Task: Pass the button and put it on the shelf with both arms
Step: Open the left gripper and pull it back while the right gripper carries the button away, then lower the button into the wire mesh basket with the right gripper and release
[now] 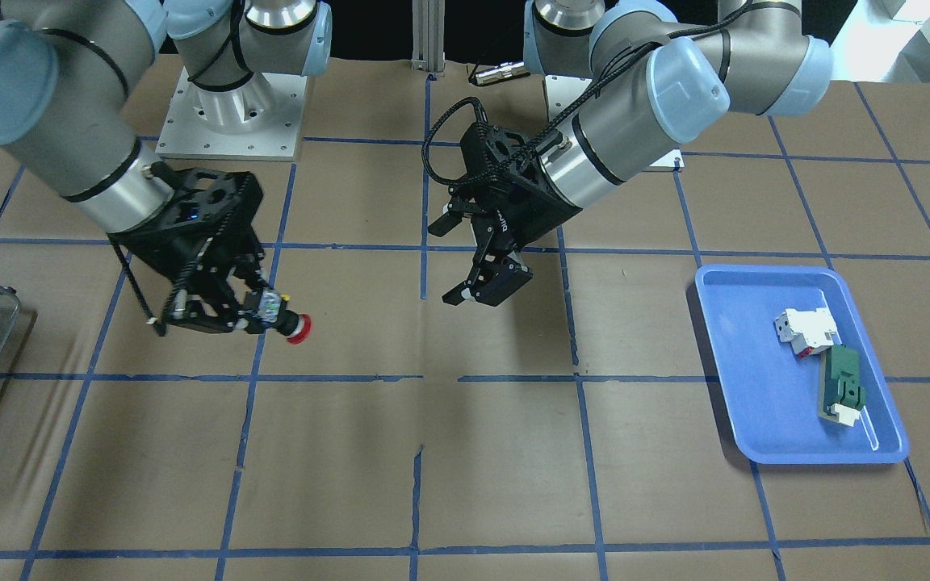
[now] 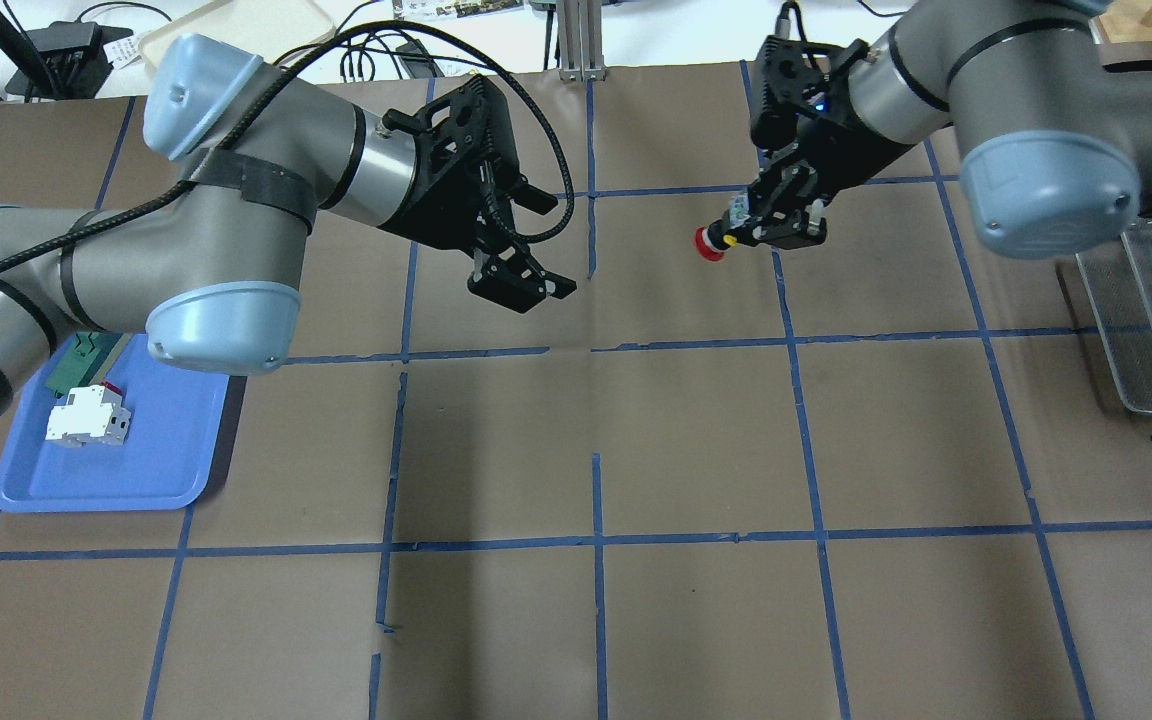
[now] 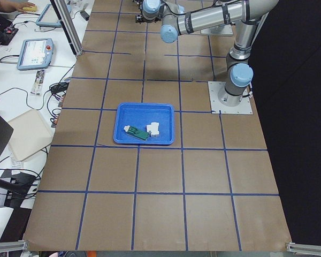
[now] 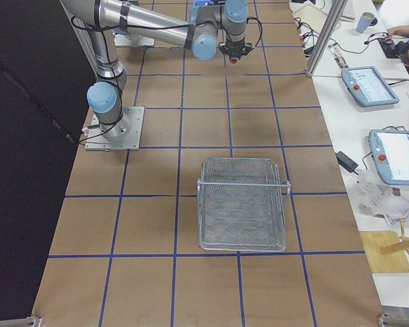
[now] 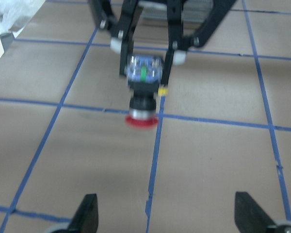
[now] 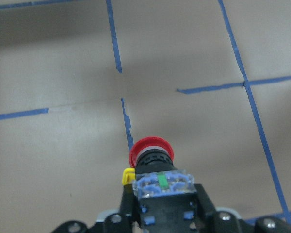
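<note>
Both sides of the robot are up over the tabletop (image 2: 696,450), so let's sweep the overhead view from the left edge. First comes the blue tray (image 2: 96,495), holding a white block (image 2: 86,417) and a green part (image 2: 76,362), neither of them in play. Next is the left end effector (image 2: 526,290), fingers spread wide with nothing between them, hanging in the air and aimed at the middle. Its own camera looks straight at the button (image 2: 716,240), with a clear gap in between, so I'd judge the pass itself is complete. The button is off the tabletop, clamped by its squarish terminal end in the right end effector (image 2: 771,222), with the red cap poking out toward the left side. That leaves the cap and body free of the fingers, which should help it go down cleanly. At the far right edge is the shelf (image 2: 1136,330), a wire-mesh rack on the right arm's side and well apart from the button. That's surely why the button is in this arm's grip. What remains, as I read it, is the swing over to the rack and a gentle set-down, because a round body could roll on mesh.
</note>
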